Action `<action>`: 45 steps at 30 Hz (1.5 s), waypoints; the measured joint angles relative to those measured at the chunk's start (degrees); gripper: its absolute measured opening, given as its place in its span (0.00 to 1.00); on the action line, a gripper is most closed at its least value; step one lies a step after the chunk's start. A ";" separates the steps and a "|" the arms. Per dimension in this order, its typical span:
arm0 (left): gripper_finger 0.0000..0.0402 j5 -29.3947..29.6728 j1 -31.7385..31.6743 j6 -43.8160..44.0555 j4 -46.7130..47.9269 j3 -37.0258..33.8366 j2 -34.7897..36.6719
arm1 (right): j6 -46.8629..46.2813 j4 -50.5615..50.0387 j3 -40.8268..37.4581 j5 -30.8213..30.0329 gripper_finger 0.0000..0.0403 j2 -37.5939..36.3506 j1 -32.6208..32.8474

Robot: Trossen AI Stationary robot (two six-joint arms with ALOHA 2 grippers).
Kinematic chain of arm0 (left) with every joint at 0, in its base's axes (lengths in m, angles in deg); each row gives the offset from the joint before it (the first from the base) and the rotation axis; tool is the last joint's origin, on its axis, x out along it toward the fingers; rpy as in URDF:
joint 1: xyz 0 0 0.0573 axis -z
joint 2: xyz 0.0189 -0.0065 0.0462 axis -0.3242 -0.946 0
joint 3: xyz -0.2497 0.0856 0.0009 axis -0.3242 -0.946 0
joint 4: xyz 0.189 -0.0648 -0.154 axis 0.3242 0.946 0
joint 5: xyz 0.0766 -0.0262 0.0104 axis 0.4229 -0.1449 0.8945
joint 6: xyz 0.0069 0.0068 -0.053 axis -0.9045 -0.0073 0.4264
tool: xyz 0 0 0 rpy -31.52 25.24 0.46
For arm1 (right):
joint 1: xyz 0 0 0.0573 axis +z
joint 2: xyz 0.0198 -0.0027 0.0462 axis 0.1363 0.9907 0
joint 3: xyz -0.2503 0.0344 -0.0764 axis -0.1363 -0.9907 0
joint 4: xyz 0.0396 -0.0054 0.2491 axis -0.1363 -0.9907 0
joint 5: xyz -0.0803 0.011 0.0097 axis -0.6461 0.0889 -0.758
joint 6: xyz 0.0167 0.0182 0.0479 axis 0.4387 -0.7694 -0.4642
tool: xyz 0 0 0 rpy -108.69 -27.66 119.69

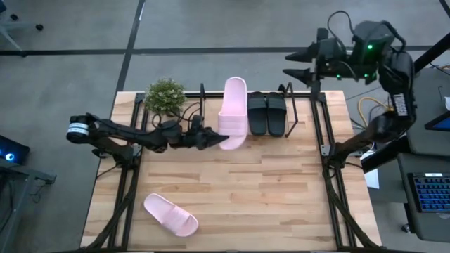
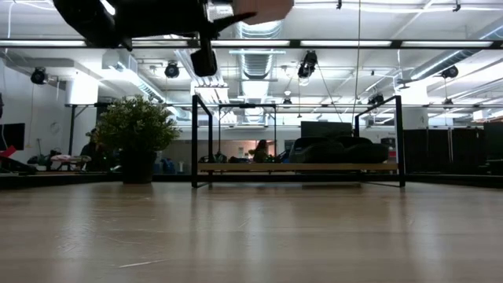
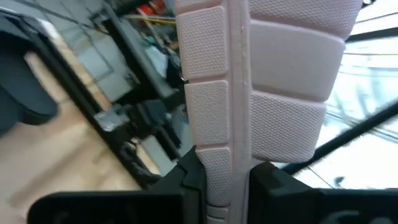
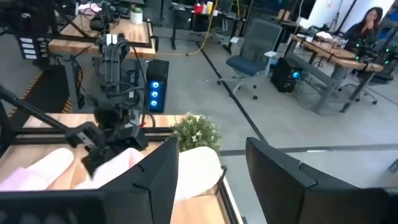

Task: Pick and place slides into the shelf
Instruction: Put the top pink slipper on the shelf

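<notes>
The pale pink foam slide's textured sole (image 3: 261, 93), light and springy, sits pinched edgewise in the left gripper (image 3: 227, 180), while the right gripper (image 4: 211, 168) waits open.

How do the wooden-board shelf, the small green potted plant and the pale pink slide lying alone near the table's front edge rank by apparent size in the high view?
1. The black-framed wooden-board shelf, clearly largest.
2. The lone pale pink slide.
3. The green potted plant: close to the slide, so this order is unsure.
</notes>
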 joint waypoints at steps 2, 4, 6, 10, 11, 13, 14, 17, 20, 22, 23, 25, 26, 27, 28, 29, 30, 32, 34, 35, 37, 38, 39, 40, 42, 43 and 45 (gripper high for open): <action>0.08 1.33 0.00 -1.78 2.06 1.34 -1.09 | -0.32 -1.29 -0.12 -0.04 0.44 -0.53 -0.02; 0.08 1.47 0.00 -4.03 4.89 3.53 -2.72 | -0.32 -2.70 -0.14 -0.07 0.43 -0.84 -0.02; 0.08 1.35 0.01 -4.49 6.78 6.29 -4.82 | -0.26 -4.00 -0.14 -0.15 0.44 -1.00 -0.02; 0.08 2.42 0.04 -6.87 7.40 11.50 -8.60 | 0.12 -6.32 -0.20 -0.09 0.43 -1.00 -0.02; 0.08 3.51 0.04 -7.23 7.56 12.51 -9.27 | 0.31 -6.55 -0.20 -0.10 0.43 -1.00 -0.02; 0.08 5.65 0.04 -7.59 7.71 14.03 -10.61 | 0.52 -7.08 -0.20 -0.07 0.43 -1.12 -0.02; 0.08 6.70 0.04 -7.43 8.25 14.65 -11.27 | 0.51 -7.22 -0.20 -0.07 0.43 -1.25 -0.02; 0.08 8.00 0.00 -6.52 12.22 16.37 -12.69 | 0.61 -7.39 -0.20 -0.04 0.43 -1.48 -0.02; 0.08 7.73 0.00 -3.86 15.91 17.65 -13.15 | 1.04 -7.88 -0.20 -0.02 0.42 -1.52 -0.02; 0.08 7.80 -0.12 -1.85 16.11 17.79 -13.41 | 1.16 -7.98 -0.20 -0.02 0.43 -1.52 -0.02; 0.08 7.89 -0.20 -0.45 16.32 17.77 -13.43 | 1.38 -8.00 -0.20 -0.02 0.43 -1.52 -0.02; 0.08 9.43 -0.33 3.20 16.38 17.56 -13.43 | 2.06 -8.11 -0.20 -0.02 0.43 -1.54 -0.02; 0.08 10.44 -0.37 4.88 16.38 17.51 -13.43 | 2.34 -8.17 -0.20 -0.02 0.43 -1.54 -0.02; 0.08 10.99 -0.40 5.92 16.52 17.51 -13.43 | 2.55 -8.19 -0.20 -0.02 0.43 -1.52 -0.02; 0.08 11.53 -0.44 6.74 16.87 17.48 -13.43 | 2.68 -8.18 -0.20 -0.02 0.43 -1.46 -0.02; 0.08 11.99 -0.44 7.78 17.38 17.47 -13.43 | 2.68 -8.19 -0.20 -0.01 0.42 -1.46 -0.02; 0.08 12.01 -0.44 8.63 18.40 17.56 -13.51 | 2.70 -8.19 -0.20 -0.02 0.42 -1.44 -0.02; 0.08 11.92 -0.37 10.32 19.98 17.62 -13.65 | 3.03 -8.22 -0.20 -0.02 0.42 -1.41 -0.02; 0.08 11.97 -0.35 12.75 21.31 17.62 -13.84 | 3.54 -8.23 -0.20 -0.01 0.42 -1.41 -0.02; 0.08 11.98 -0.35 13.06 21.34 17.61 -13.95 | 3.59 -8.24 -0.20 -0.02 0.42 -1.41 -0.02; 0.08 12.00 -0.37 13.11 21.34 17.44 -14.02 | 3.76 -8.26 -0.20 0.00 0.42 -1.41 -0.02; 0.08 12.03 -0.37 13.20 21.28 17.39 -14.02 | 3.78 -8.36 -0.20 -0.02 0.42 -1.41 -0.02; 0.08 12.34 -0.37 13.73 21.22 17.22 -14.02 | 3.95 -8.51 -0.20 0.00 0.41 -1.41 -0.02; 0.08 13.11 -0.37 13.98 21.22 16.91 -14.02 | 4.02 -8.66 -0.20 0.00 0.41 -1.41 -0.02; 0.08 13.77 -0.37 14.62 21.66 16.15 -14.02 | 4.10 -8.95 -0.21 0.00 0.41 -1.41 -0.02; 0.08 14.25 -0.37 15.61 22.12 15.73 -14.02 | 4.17 -9.12 -0.22 0.00 0.42 -1.41 -0.02; 0.08 14.58 -0.37 16.15 22.70 15.00 -14.02 | 4.23 -9.77 -0.22 0.00 0.42 -1.39 -0.02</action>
